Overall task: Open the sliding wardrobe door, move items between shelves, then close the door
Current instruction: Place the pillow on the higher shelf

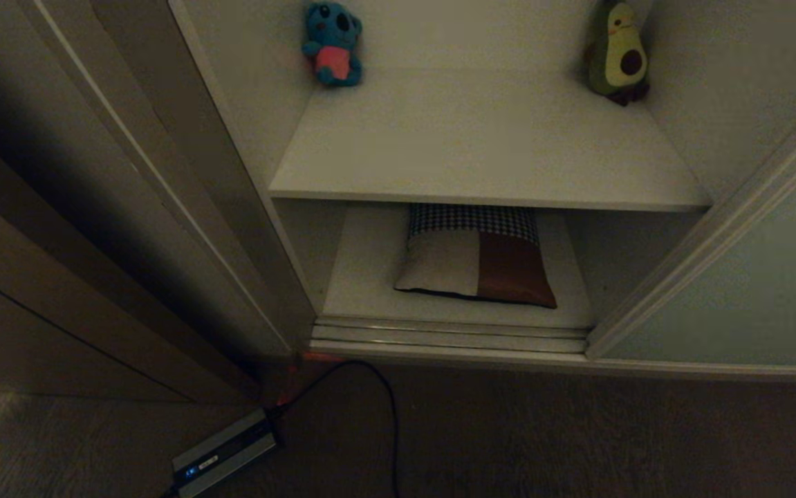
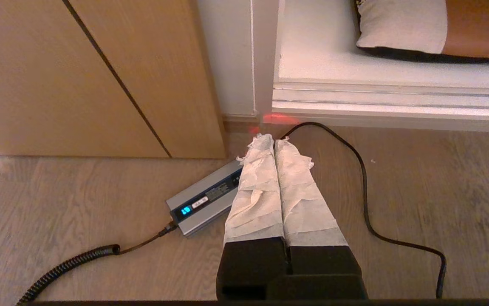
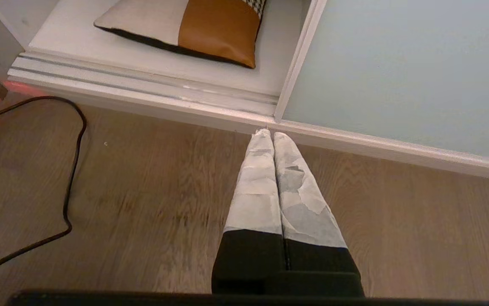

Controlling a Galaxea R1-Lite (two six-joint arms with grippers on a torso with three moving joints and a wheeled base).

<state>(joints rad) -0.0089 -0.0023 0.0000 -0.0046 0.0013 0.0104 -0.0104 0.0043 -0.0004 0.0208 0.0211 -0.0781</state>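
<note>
No writing can be read on the grey charger box (image 2: 204,203) touching the left gripper (image 2: 273,139) in its view. Both grippers hang over the floor, fingers pressed together, empty; the right gripper (image 3: 270,134) points at the sliding wardrobe door (image 3: 401,72) edge. Only the head view shows the koala plush (image 1: 332,44) and avocado plush (image 1: 617,52) on the upper shelf (image 1: 480,149), above the cushion (image 1: 477,256).

The floor (image 2: 78,199) under both grippers looked like matt grained wood; the fingers (image 3: 261,187) wore rough white tape; the cushion (image 3: 185,29) was cloth.

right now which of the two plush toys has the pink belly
The teal koala plush, at the upper shelf's back left corner. The green avocado plush at back right has a brown pit instead.
</note>
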